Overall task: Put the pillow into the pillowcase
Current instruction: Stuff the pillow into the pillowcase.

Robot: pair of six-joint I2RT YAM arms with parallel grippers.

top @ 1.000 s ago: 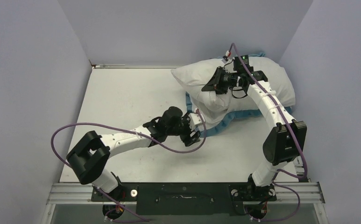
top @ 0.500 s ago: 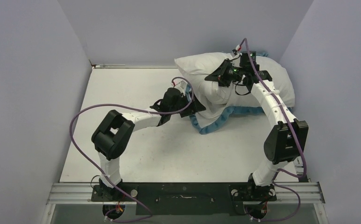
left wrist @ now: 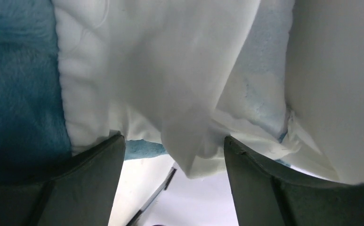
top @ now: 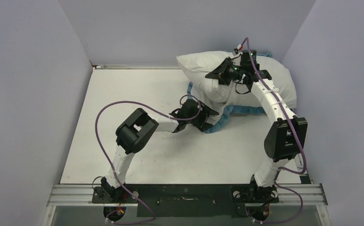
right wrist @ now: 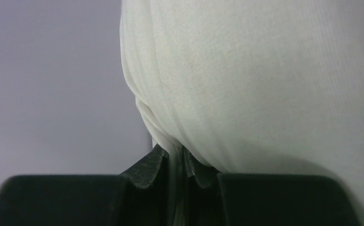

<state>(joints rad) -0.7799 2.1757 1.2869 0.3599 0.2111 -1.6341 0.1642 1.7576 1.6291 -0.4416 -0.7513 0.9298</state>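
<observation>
R tool (right wrist: 173, 164) clamps thin pillow (right wrist: 264, 70) fold, so you risk slip; L tool (left wrist: 174, 157), apart at 7 o'clock, may miss case (left wrist: 17, 80).

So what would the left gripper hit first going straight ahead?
Probably the limp white fold of the pillowcase, hanging right at the open left gripper; the pillow seems to lie behind it, though depth is unclear.

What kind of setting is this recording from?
Probably a lab test cell, not a bedroom: bare walls box in a white table, with left arm and right arm bolted to a metal rail.
</observation>
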